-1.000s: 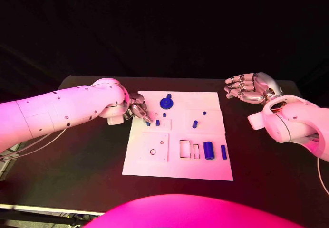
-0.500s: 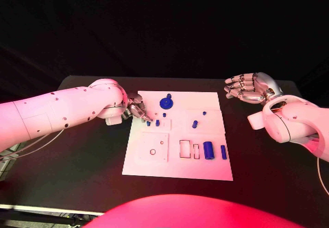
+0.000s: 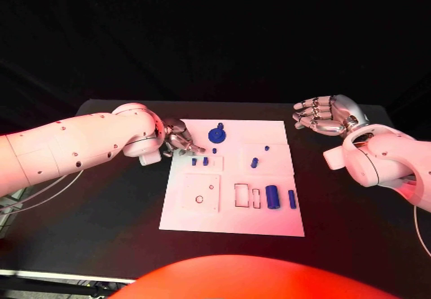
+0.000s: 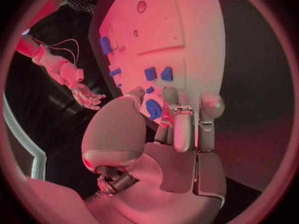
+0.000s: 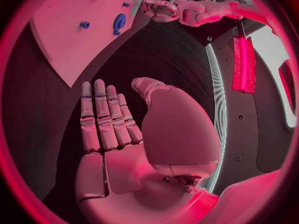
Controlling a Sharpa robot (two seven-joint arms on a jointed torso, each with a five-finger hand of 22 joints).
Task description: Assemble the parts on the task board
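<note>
The left hand [image 3: 180, 140] sits at the left centre of the head frame, over the upper left edge of the board [image 3: 202, 215], fingers curled down toward it. Whether it pinches anything I cannot tell: in the left wrist view the fingertips [image 4: 169, 95] close in near a blue part [image 4: 154, 108] by the thumb, but contact is not plain. Just right of and below the hand in the head frame stand two small pegs [image 3: 199, 161] side by side, with a tiny one [image 3: 213, 150] above them and the blue gear [image 3: 217, 133] at the board's upper middle. Further right lie another peg [image 3: 254, 163] and a small dot [image 3: 266, 148]; toward the lower right of the board a thick cylinder [image 3: 272, 197] and a thin one [image 3: 292, 199] stand beside two empty rectangular slots [image 3: 242, 195]. The step in hand looks like picking up or seating a small part at the upper left cluster; the next move likely calls for a secure pinch and upright alignment over a hole. The left arm reaches in from the left edge, wrist bent down. The right hand [image 3: 325, 116] hovers at the upper right, off the board, empty, fingers loosely curled and apart.
</note>
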